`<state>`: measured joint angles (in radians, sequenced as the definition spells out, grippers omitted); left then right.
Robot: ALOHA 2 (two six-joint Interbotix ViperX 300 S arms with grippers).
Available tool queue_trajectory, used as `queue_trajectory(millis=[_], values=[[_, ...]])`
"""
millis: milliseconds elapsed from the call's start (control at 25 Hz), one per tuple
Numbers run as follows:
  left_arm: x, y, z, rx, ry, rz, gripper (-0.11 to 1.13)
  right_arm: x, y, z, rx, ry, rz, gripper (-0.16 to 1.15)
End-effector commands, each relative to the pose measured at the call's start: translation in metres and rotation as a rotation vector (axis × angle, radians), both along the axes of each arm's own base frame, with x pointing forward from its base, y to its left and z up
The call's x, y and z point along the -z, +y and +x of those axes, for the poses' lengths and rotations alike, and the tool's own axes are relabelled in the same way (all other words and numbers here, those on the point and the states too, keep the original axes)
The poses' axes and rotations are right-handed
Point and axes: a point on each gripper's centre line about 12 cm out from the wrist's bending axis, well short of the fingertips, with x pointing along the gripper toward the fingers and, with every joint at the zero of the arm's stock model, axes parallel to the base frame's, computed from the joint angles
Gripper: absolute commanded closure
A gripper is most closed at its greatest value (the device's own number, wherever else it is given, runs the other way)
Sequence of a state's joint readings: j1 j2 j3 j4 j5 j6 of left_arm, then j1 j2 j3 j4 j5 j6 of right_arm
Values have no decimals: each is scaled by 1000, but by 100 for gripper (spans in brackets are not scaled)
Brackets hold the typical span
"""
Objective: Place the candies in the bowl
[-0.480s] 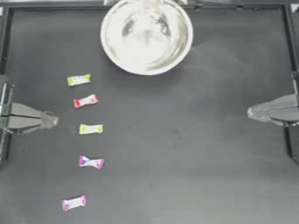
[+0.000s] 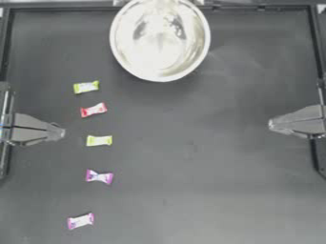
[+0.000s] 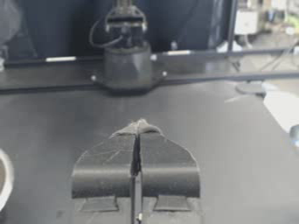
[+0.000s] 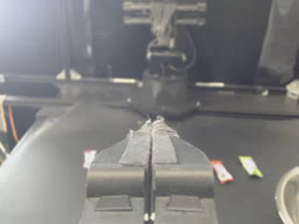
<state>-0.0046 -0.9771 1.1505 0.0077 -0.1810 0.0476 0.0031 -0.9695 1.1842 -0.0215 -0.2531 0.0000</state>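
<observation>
Candies in crinkly twist wraps line the table's left side, unmoved since before: pink-purple [image 2: 80, 221], pink-purple [image 2: 98, 177], yellow-green [image 2: 98, 140], red [image 2: 93, 110], yellow-green [image 2: 85, 86]. Shiny round metal bowl [image 2: 159, 38] sits at the far edge. Left gripper [image 2: 58, 132] and right gripper [image 2: 272, 124] rest at their edges, jaws pressed together

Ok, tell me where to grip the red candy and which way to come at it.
Grip the red candy across its plump middle, not the thin twisted ends. It lies flat with its length running roughly left-right, slightly tilted, so come straight down with the jaws closing across its short width. The left gripper, parked shut at the table's left edge, is probably the nearer one.
</observation>
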Motion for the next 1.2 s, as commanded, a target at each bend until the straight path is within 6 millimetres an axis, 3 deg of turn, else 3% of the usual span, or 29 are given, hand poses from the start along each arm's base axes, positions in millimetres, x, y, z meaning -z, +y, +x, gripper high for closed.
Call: queue_trajectory(millis=[40, 200, 280, 320, 440, 640, 1200], values=[[-4, 0, 2, 0, -5, 8, 69, -10, 1, 2, -4, -23, -13, 67], [0, 0, 2, 0, 26, 2, 9, -10, 1, 2, -6, -28, -19, 18], [0, 0, 2, -2, 43, 2, -9, -11, 1, 2, -6, -32, -19, -5], [0, 0, 3, -2, 55, 2, -4, -11, 1, 2, -7, -37, -19, -10], [2, 4, 3, -18, 101, -2, 5, -12, 1, 2, -7, -43, -19, -2], [3, 21, 2, -103, 247, -17, -1, -10, 1, 2, -7, -38, -18, -2], [15, 90, -9, -422, 668, -2, -1, -7, 0, 1, -2, -31, 8, -2]])
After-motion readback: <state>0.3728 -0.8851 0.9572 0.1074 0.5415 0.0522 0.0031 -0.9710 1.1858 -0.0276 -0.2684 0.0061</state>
